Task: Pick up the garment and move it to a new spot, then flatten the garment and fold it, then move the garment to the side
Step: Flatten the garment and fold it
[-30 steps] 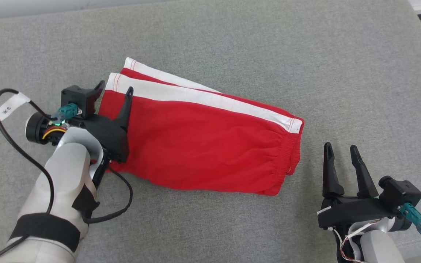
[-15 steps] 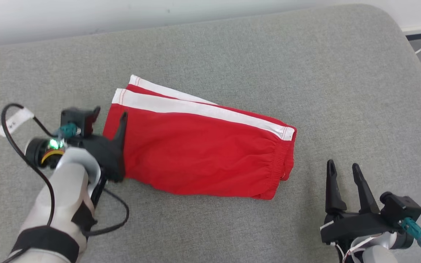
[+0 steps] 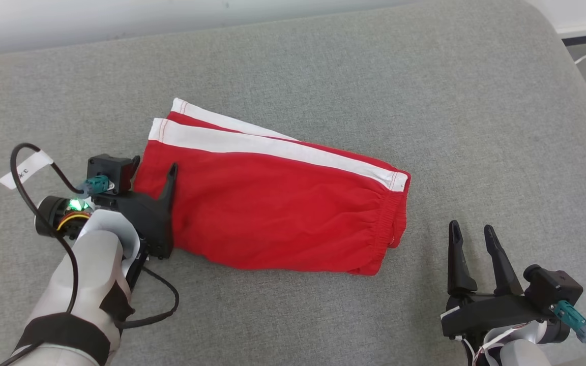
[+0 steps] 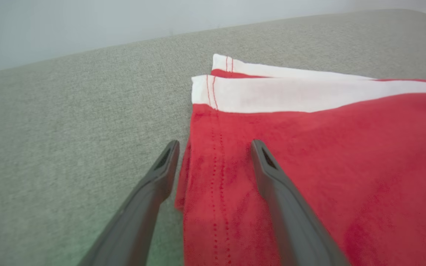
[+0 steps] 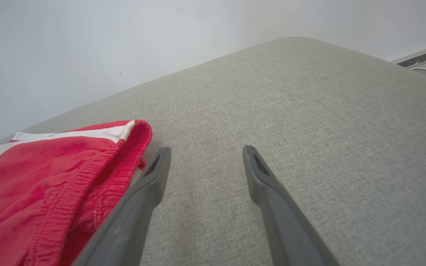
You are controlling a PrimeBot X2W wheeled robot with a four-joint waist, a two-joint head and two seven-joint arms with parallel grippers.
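Red shorts [image 3: 283,208] are lying folded flat mid grey cushion [image 3: 323,66], left gripper [image 3: 154,163] spread wide straddling the leg-hem edge, right gripper [image 3: 471,226] spread too, holding nothing, near the waistband end.

the head camera looks steeply down on the grey cushion [image 3: 323,66] and takes in the whole garment [image 3: 283,213]. the left wrist camera sits low and near the garment's hem end, looking along the left gripper [image 4: 215,143] toward the wall [image 4: 87,22]. the right wrist camera, also low, looks along the right gripper [image 5: 204,147] across the cushion, the waistband end at its left. each wrist view shares one garment end with the head view.
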